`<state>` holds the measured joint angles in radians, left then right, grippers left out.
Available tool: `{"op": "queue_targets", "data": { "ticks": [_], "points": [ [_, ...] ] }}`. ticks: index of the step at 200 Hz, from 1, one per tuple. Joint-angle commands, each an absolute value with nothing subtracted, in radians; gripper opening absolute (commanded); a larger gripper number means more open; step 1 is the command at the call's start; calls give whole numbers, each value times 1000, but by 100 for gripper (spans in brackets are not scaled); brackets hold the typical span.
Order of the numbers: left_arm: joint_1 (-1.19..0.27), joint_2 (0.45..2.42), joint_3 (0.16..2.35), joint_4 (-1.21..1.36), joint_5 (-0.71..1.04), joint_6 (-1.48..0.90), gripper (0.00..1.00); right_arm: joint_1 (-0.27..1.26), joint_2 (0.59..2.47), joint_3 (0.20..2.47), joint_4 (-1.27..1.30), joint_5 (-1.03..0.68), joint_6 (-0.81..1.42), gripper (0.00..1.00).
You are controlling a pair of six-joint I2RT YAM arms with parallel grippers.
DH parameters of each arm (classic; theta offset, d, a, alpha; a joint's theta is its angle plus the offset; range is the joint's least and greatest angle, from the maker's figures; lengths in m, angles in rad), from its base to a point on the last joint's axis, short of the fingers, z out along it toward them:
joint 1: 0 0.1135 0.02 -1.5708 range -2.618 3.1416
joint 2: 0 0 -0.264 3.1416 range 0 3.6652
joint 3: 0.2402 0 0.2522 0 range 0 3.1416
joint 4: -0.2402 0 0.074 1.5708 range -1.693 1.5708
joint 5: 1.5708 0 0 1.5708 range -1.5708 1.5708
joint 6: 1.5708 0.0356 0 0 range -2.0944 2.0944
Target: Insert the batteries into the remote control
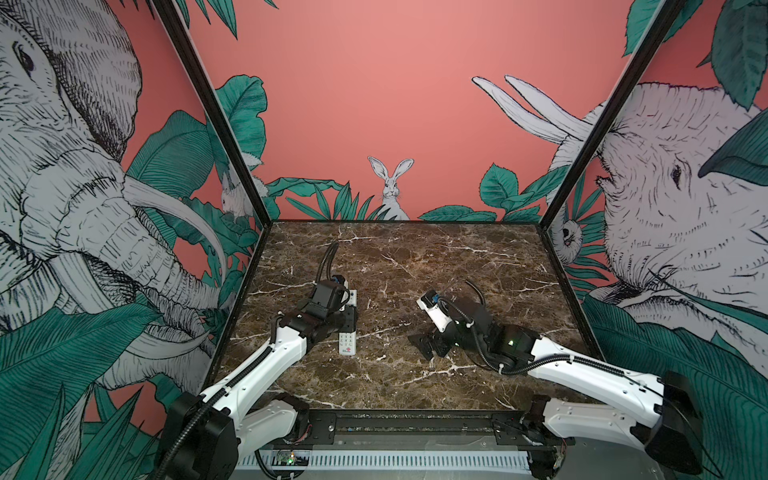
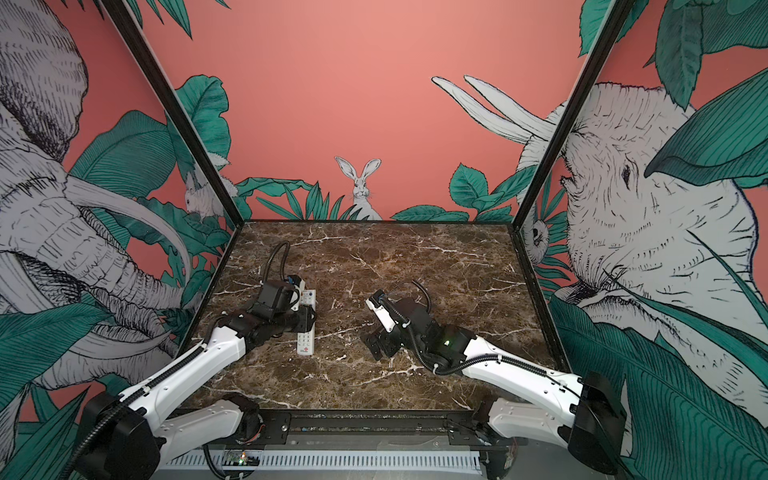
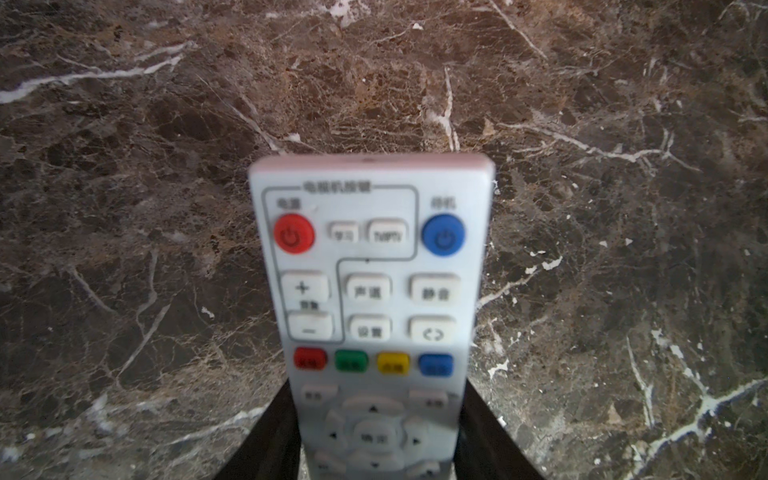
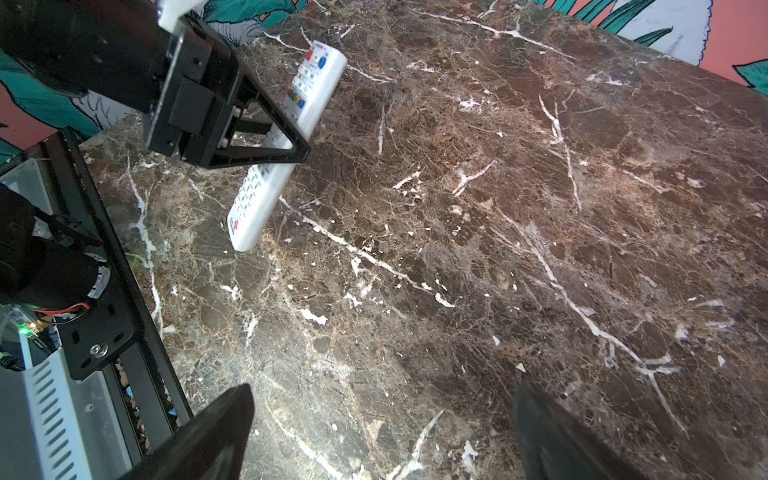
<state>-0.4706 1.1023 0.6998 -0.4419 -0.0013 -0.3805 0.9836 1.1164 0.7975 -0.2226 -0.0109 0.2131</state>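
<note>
So the left gripper (image 1: 351, 318) is clamped across the middle of the remote (image 1: 347, 343), left of centre in both top views, button side up. Up close in the left wrist view, the remote (image 3: 370, 291) runs out between two dark fingers (image 3: 270, 436): round red and blue buttons at its far end, then a red, green, yellow and blue row. In the top views the red logo end points toward the lower edge, the coloured end toward the back wall. Can't tell if it's clear of the desk (image 1: 415, 257). Over right of centre, the right gripper (image 1: 423, 345) is held up, jaws spread wide, holding nothing, well apart from the remote
</note>
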Motion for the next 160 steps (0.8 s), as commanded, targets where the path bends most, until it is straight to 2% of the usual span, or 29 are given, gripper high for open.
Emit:
{"op": "queue_targets", "data": {
  "ticks": [1, 160],
  "points": [
    [-471, 1117, 689, -415, -27, -368, 13, 982, 1119, 822, -208, 1, 209, 99],
    [-471, 1328, 701, -348, -77, -379, 17, 978, 1085, 772, -184, 2, 235, 100]
  ]
}}
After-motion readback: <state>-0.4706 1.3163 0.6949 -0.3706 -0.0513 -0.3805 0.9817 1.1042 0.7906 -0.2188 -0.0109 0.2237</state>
